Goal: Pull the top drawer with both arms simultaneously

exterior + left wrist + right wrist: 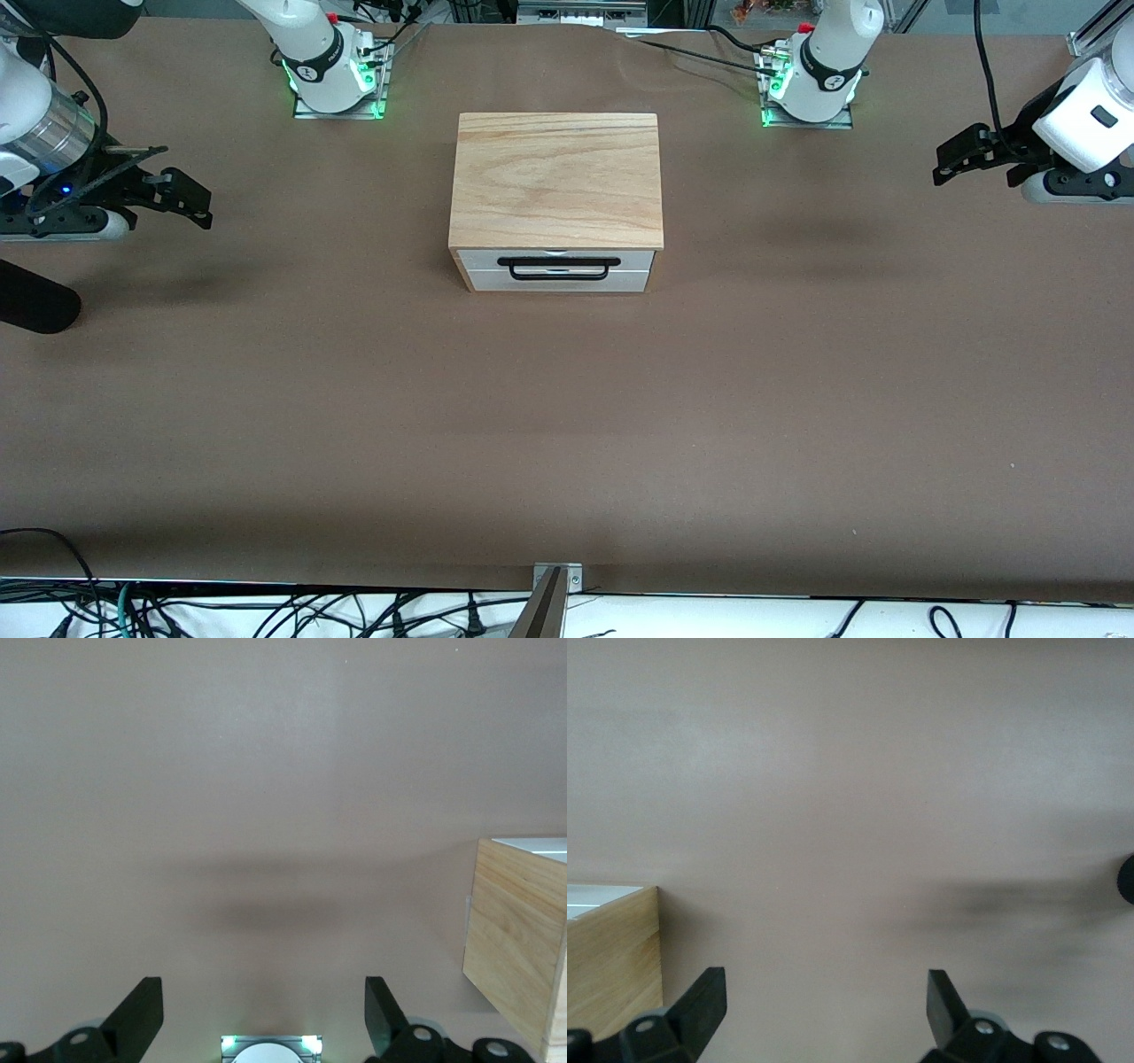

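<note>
Top drawer [556, 259] shut: white panel, black wire bar. Left gripper [952, 164], right gripper [190, 197] over matte brown tabletop [567, 425] ends, jaws wide, empty.

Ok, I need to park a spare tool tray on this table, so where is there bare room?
The widest bare stretch of table lies between the cabinet's top drawer front and the front camera's edge. Bare strips also flank the cabinet, under the open left pincer and open right pincer, both waiting aloft. Keep the patch directly before the drawer free.
</note>
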Controlling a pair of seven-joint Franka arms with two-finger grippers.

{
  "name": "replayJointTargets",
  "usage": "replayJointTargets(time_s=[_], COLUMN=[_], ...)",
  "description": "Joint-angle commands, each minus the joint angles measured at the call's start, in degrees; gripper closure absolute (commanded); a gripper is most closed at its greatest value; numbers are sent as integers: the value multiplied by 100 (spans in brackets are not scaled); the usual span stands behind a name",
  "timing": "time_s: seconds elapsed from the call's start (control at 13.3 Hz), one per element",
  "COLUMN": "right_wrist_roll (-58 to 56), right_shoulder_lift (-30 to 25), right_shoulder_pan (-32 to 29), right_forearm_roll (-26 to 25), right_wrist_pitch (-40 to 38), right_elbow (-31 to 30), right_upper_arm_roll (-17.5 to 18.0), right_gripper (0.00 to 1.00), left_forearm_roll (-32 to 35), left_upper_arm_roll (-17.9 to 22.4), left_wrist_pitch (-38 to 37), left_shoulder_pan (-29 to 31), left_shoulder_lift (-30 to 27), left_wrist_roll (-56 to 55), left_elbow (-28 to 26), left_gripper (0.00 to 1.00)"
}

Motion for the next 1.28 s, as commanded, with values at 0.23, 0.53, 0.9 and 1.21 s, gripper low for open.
replayJointTargets(time_s=[0.23, 0.53, 0.9, 1.21], right_wrist_roll=[-18, -9, -17, 79], right_shoulder_lift=[110, 145, 128, 260], right_shoulder_pan=[98, 98, 98, 98], right_forearm_roll=[9, 35, 0, 35], right_wrist_pitch=[-139, -139, -252, -244], right_elbow=[191, 200, 191, 112], right_upper_arm_roll=[-91, -91, 23, 146], right_gripper=[0, 0, 0, 0], left_forearm_roll=[205, 205, 205, 205], left_upper_arm_roll=[-64, -64, -55, -55], left_wrist_pitch=[269, 286, 277, 277], left_shoulder_pan=[-5, -5, -5, -5], left_shoulder_lift=[-180, -145, -118, -109], left_wrist_roll=[60, 78, 17, 16], left_elbow=[-272, -264, -255, -246], left_gripper=[0, 0, 0, 0])
